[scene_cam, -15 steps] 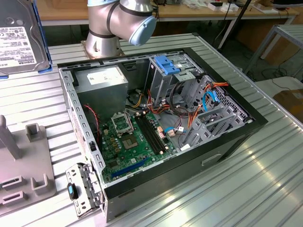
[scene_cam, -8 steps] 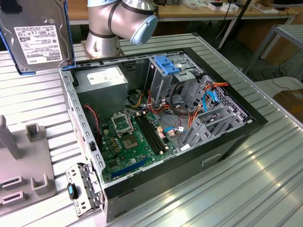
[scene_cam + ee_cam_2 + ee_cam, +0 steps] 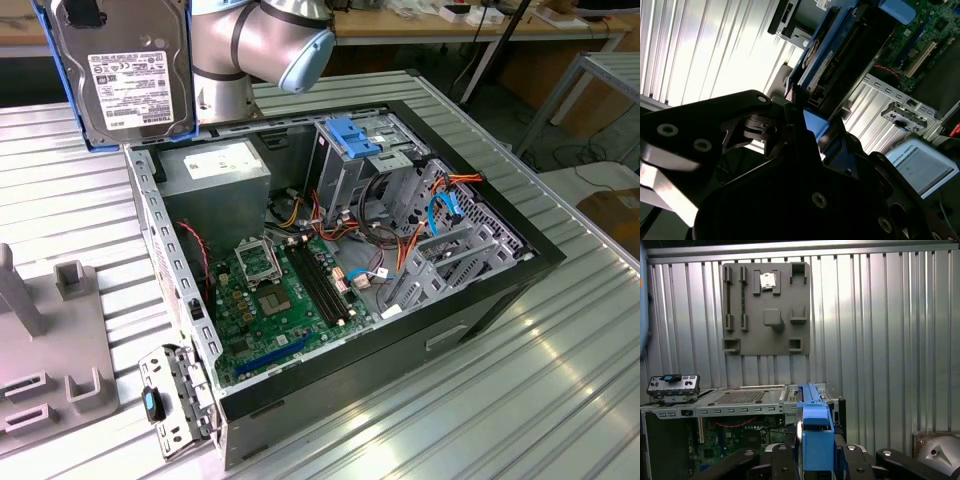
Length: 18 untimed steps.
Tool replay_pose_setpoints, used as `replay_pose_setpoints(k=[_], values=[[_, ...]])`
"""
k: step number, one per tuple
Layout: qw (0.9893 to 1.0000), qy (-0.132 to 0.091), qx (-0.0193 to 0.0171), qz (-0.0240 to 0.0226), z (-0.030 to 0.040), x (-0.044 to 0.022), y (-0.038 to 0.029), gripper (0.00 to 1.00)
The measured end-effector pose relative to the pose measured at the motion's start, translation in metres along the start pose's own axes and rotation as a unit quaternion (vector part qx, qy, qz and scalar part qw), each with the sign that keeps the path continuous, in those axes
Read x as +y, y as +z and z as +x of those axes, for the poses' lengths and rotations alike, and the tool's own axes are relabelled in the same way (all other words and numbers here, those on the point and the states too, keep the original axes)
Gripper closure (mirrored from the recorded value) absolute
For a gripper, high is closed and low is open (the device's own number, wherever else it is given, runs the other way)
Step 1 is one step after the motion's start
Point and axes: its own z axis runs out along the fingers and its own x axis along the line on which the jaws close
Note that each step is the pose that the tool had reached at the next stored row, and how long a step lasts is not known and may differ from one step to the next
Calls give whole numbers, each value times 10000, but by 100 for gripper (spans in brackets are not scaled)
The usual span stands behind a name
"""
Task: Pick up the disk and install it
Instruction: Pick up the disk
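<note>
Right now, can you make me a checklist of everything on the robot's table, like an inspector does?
Surface: ribbed metal table bearing an open computer case.
Job's things: the disk, blue-framed, held up in the air, outside the case.
Clutter: grey fixture tray at the exterior view's left.
Grippers: gripper shut on the disk's blue frame.
Cables: orange, red and blue wires loose inside the case.
Surroundings: workbenches behind the table.

Ribbed metal tabletop (image 3: 560,400) — wooden benches (image 3: 400,25) line the back.
</note>
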Motion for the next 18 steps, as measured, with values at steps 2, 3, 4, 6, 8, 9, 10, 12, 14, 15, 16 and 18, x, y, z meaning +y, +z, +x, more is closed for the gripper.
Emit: replay_pose_setpoints(k=[2, 3, 4, 6, 8, 9, 10, 12, 14, 15, 16, 18], values=[[10000, 0, 0, 0, 0, 0, 0, 63], [10000, 0, 0, 0, 0, 0, 0, 63], [10000, 0, 0, 0, 0, -1, 0, 63], [10000, 0, 0, -1, 0, -1, 0, 63], [10000, 0, 1, -28, 0, -1, 1, 63], [10000, 0, 3, -42, 0, -1, 0, 63], [10000, 0, 3, -43, 0, -1, 0, 63], [10000, -1, 3, -48, -2, -28, 1, 63], [10000, 0, 3, -54, -6, -100, 4, 63], [10000, 0, 3, -55, -7, -126, 5, 63], [10000, 0, 2, -56, -9, -162, 6, 63], [10000, 0, 3, -57, -14, -241, 9, 63]])
